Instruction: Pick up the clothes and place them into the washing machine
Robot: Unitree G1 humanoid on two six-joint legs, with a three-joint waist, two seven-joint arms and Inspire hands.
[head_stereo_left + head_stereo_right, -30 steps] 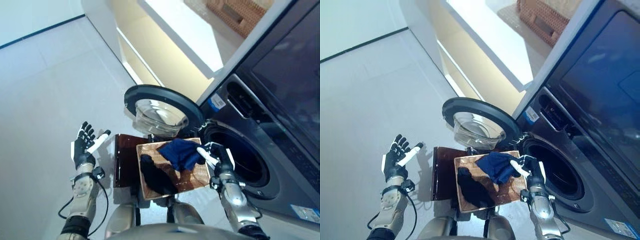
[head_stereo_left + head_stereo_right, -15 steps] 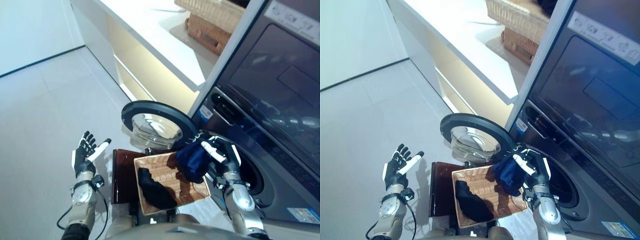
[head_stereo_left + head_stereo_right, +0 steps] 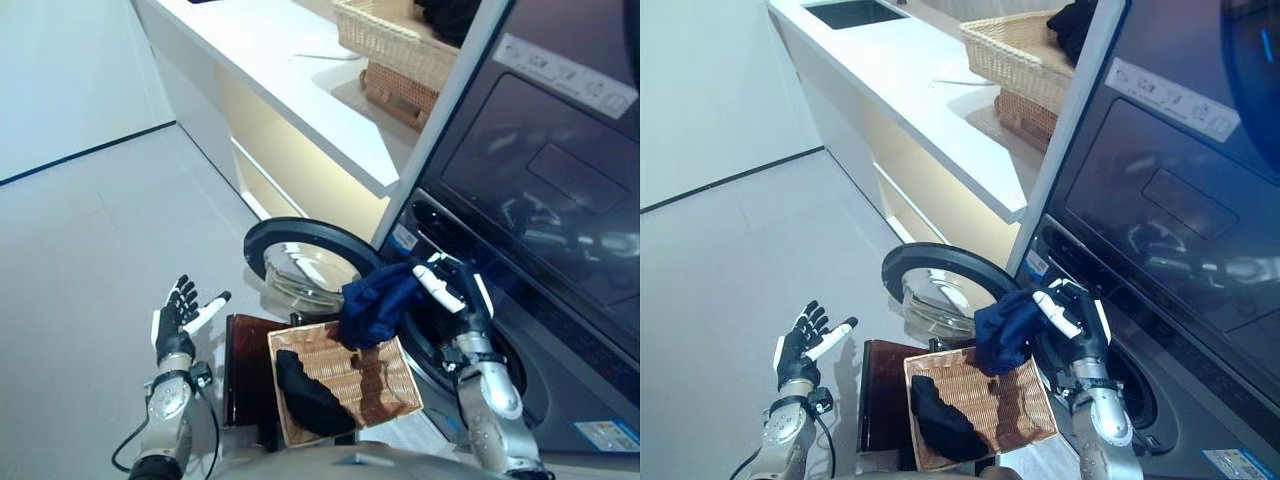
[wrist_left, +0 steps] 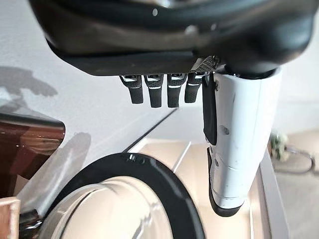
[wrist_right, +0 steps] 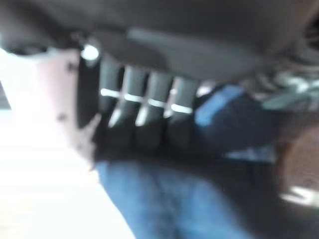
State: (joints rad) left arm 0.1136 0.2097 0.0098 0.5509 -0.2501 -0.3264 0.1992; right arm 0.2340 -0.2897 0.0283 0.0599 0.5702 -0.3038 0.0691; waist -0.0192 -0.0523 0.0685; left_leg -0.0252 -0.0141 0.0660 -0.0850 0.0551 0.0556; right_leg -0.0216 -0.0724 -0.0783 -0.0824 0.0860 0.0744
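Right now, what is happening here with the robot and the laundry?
The robot's right hand holds a blue garment lifted above the wicker basket, close to the washing machine and its open door. A black garment lies in the basket. The left hand is open and idle at the side.

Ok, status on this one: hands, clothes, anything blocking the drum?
Right hand shut on blue garment, lifted beside drum opening. Left hand open, idle. Black garment in basket. Door open.

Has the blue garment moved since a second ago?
Yes. The right hand has lifted the blue garment off the basket, toward the washer opening.
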